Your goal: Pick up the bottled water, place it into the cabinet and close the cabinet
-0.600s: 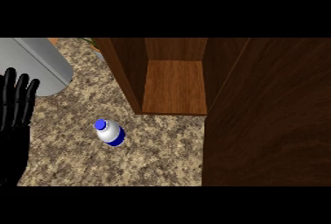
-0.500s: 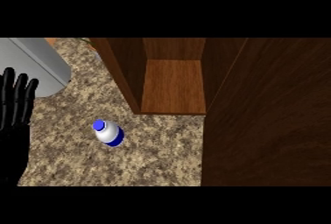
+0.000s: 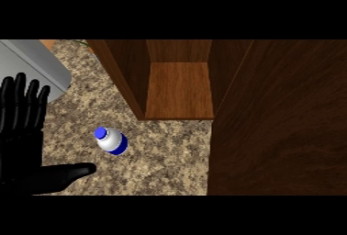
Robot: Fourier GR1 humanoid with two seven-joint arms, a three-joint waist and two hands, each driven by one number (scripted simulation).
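Left hand (image 3: 24, 137) at left edge of view, spread flat, fingers straight and pointing up-frame, thumb stretched out toward the right along the lower edge; holding nothing, wrist and forearm cut off by the frame. Right hand nowhere in view. Bottle (image 3: 111, 140) on the speckled bench (image 3: 163, 156), white body with blue cap and blue band, seen steeply from above so height hard to judge; apart from the hand, above the thumb tip and right of the fingers. Cabinet (image 3: 177, 89) up-frame and right of the bottle, open, wooden shelf floor visible inside; upper interior cut off at the top. Large dark wooden panel (image 3: 278, 124) filling the right side, probably the open door, edges cut off right and below; hinge not made out. Grey object (image 3: 30, 62) at upper left, partly hidden behind the fingers and cut off by the frame; identity unclear.
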